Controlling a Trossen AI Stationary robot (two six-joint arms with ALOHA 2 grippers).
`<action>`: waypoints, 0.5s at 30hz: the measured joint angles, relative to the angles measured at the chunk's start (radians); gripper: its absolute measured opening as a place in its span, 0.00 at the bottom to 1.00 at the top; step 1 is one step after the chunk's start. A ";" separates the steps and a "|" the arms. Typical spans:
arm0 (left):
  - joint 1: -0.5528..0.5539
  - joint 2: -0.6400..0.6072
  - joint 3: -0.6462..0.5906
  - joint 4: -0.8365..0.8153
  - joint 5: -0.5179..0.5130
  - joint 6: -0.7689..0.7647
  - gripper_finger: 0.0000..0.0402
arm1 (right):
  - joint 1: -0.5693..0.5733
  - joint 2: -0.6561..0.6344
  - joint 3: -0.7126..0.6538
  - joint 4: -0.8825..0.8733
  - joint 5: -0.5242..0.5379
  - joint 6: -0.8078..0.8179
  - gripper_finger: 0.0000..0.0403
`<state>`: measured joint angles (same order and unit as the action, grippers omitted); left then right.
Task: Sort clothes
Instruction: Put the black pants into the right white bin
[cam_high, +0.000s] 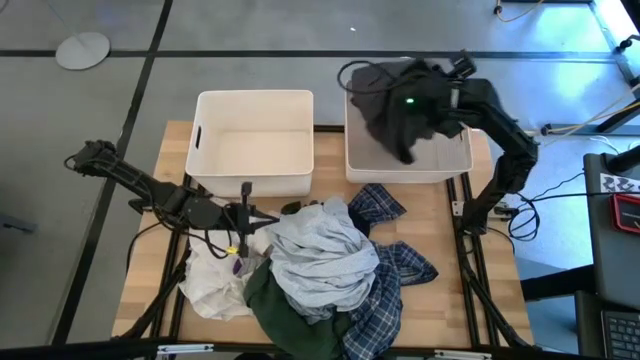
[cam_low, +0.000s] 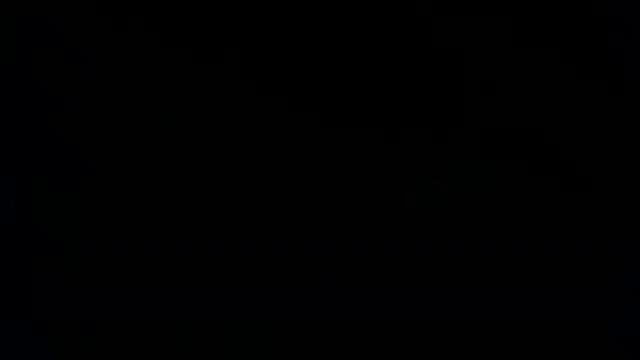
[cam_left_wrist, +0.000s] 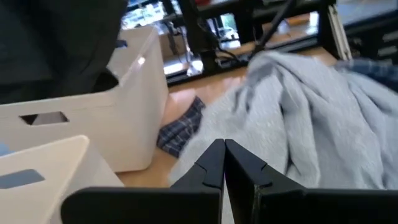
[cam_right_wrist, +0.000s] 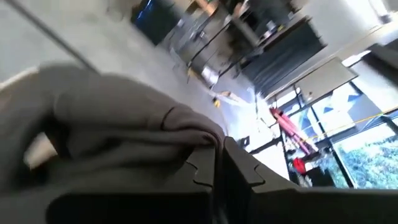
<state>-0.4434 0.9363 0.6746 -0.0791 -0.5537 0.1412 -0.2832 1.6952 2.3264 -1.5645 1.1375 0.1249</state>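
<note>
The clothes lie in a pile on the table's near half: a pale grey-blue garment (cam_high: 320, 255) on top, a plaid shirt (cam_high: 385, 205), a dark green piece (cam_high: 275, 310) and a white piece (cam_high: 210, 280). My left gripper (cam_high: 270, 220) is shut and empty at the pile's left edge, pointing at the pale garment (cam_left_wrist: 298, 124). My right gripper (cam_high: 425, 98) is shut on a dark grey garment (cam_high: 395, 120) above the right white bin (cam_high: 455, 165). The low view is black. My right gripper pinches a bunched fold of the dark grey garment (cam_right_wrist: 205, 138) between its two fingers; several layers gather at the fingertips. The garment is lifted and hangs below the gripper over the right bin's far left part; whether its lower end touches the bin, I cannot tell.
A second white bin (cam_high: 255, 145) stands at the far left of the table, beside the right one. The left arm lies low across the table's left side. Bare wood shows between the bins and the pile and at the table's right edge (cam_high: 470, 260).
</note>
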 joint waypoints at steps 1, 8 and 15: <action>-0.003 0.000 -0.005 0.000 0.000 0.003 0.00 | -0.009 0.005 -0.019 -0.003 -0.020 0.013 0.04; -0.005 0.000 -0.013 -0.008 -0.001 -0.024 0.00 | -0.083 0.004 -0.218 -0.005 -0.170 0.062 0.04; -0.009 0.000 -0.013 -0.018 0.000 -0.047 0.00 | -0.187 0.000 -0.447 0.058 -0.181 0.106 0.05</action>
<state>-0.4522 0.9360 0.6617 -0.0967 -0.5541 0.0945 -0.4703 1.6957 1.8791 -1.5062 0.9562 0.2314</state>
